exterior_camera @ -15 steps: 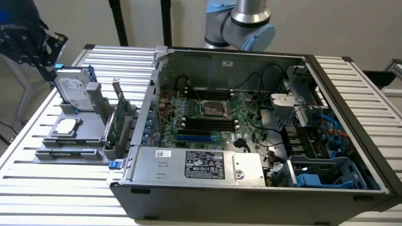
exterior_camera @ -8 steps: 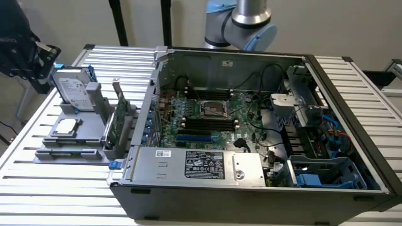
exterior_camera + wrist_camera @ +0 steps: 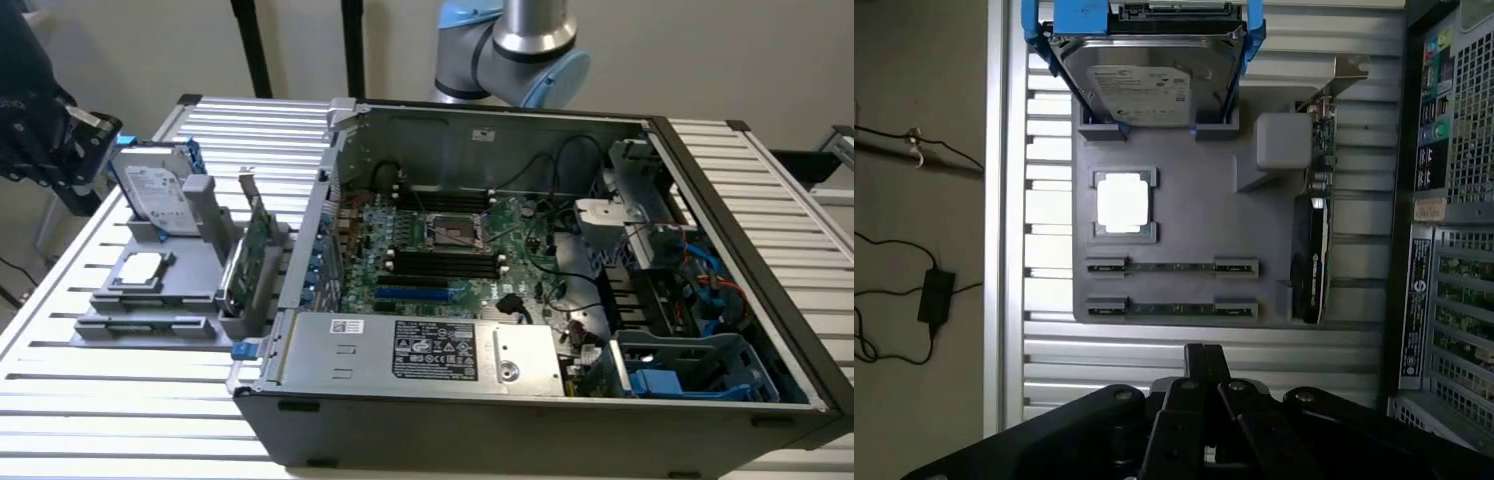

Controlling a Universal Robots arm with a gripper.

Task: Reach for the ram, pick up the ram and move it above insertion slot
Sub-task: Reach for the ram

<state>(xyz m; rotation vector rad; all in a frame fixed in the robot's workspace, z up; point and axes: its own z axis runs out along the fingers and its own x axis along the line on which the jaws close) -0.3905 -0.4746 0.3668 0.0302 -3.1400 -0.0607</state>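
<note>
Closest to the wrist camera is the gripper [image 3: 1202, 352]. Its black linkages fold inward to fingertips that I read as pressed together, with nothing held between them. It hangs over the slatted table [image 3: 1044, 350], just off the edge of the grey holder [image 3: 1194, 230], and is not touching it.

Of the things in that holder, the ram [image 3: 1172, 309] lies nearest the fingertips. It is a thin green stick seated between two grey clips. A second ram stick [image 3: 1172, 267] lies parallel just beyond it. Further along I see the square processor chip [image 3: 1124, 203] in its recess, then the hard drive [image 3: 1146, 75] in a blue bracket. The expansion card [image 3: 1312, 250] stands on edge along the side of the holder nearest the computer case [image 3: 534, 300].

From the exterior view, the case lies open on the table, with the holder on the exterior view's left of it. On the motherboard [image 3: 367, 290], the insertion slot [image 3: 447, 262] is among the long dark slots beside the processor socket [image 3: 454, 230], well apart from the ram. The arm [image 3: 514, 45] rises behind the case.
</note>
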